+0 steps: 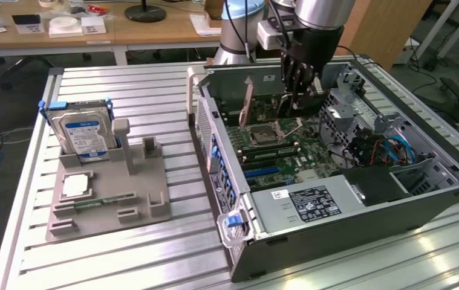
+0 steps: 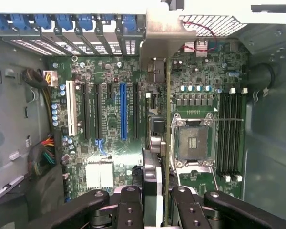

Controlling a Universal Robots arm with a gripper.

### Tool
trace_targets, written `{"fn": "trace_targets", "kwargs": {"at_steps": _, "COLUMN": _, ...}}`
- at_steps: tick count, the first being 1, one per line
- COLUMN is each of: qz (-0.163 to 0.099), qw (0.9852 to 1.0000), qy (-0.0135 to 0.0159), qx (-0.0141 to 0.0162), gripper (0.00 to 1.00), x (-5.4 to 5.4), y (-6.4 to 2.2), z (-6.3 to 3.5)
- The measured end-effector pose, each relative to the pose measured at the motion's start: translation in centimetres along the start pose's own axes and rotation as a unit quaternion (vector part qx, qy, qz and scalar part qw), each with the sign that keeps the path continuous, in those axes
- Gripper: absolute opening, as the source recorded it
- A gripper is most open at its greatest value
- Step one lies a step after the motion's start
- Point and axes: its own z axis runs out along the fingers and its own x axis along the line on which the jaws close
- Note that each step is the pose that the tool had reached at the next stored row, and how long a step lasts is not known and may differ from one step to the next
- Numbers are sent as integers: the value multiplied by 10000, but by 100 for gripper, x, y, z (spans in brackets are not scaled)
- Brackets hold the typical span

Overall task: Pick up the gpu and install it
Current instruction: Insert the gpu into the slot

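Black-fingered gripper (image 2: 159, 210) is deep in the open grey computer case (image 1: 358, 241), clamped narrow on the thin dark gpu card (image 2: 167, 119). The card is edge-on over the green motherboard (image 2: 109, 71), presumably to meet a slot, its silver bracket (image 2: 164, 33) rearward.

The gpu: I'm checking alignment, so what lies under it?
Under the gpu lies the green motherboard, expansion slots on one side, CPU socket on the other. What is directly beneath its edge is covered.

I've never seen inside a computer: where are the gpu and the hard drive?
gpu (image 2: 168, 109): wrist view, on its thin edge.
hard drive (image 1: 84, 134): exterior view, on its blue-white label.
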Motion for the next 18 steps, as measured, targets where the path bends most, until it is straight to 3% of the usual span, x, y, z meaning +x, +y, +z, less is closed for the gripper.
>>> {"fn": "trace_targets", "kwargs": {"at_steps": 9, "qz": 0, "qw": 10000, "qy": 9, "qx": -12, "gripper": 28, "x": 86, "y": 2, "z": 72}}
{"fn": "trace_targets", "kwargs": {"at_steps": 14, "qz": 0, "qw": 10000, "qy": 12, "qx": -26, "gripper": 28, "x": 91, "y": 64, "z": 127}}
{"fn": "trace_targets", "kwargs": {"at_steps": 18, "qz": -4, "qw": 10000, "qy": 71, "qx": -31, "gripper": 28, "x": 151, "y": 73, "z": 147}}
